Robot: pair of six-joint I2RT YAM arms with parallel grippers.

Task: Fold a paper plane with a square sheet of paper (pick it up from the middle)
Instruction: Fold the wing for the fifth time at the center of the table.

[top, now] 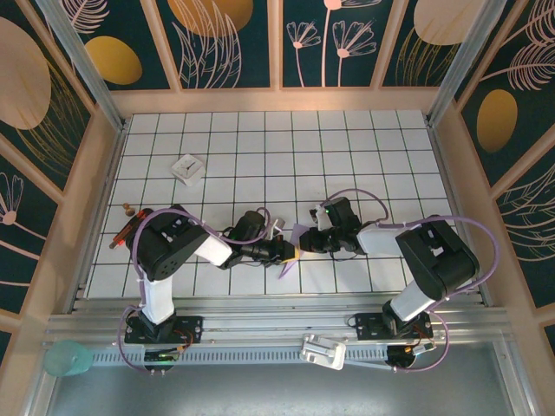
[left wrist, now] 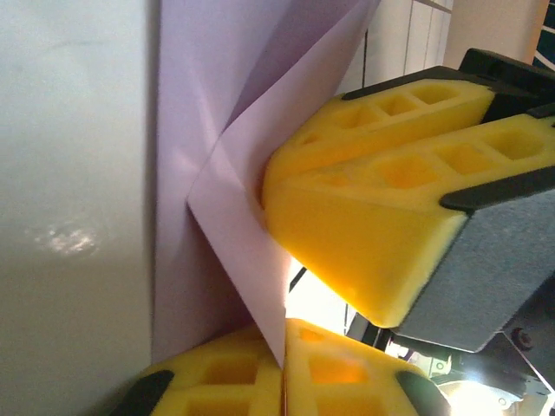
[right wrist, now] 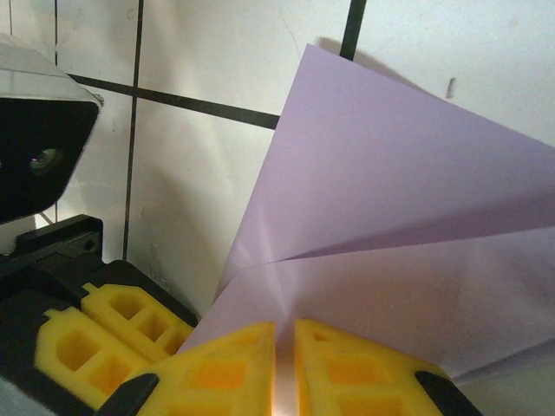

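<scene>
The left tool [left wrist: 283, 345] is clenched on the square sheet of paper [right wrist: 390, 173]. Its two yellow foam pads [left wrist: 347, 373] meet at a thin seam with a lavender corner caught in it. The right tool [right wrist: 284, 336] is clenched on the same sheet, its pads closed where the creases run together. The two tools face each other, tips nearly touching, with the sheet between them over the near middle of the desk [top: 260, 139]. Whether the sheet rests on the tiles or hangs just above them I cannot tell. The paper is partly folded into slanting flaps and is not yet a slim dart.

The step in hand looks like setting a fold. To do it well, one tool should anchor the crease while the other brings the flap over, matching edge to edge before pressing. Pulling the tools apart would likely tear such thin paper or let it slip.

Count: two tools, one sheet of paper, and one small white block [top: 187, 168] lying well apart at the far left of the desk.
</scene>
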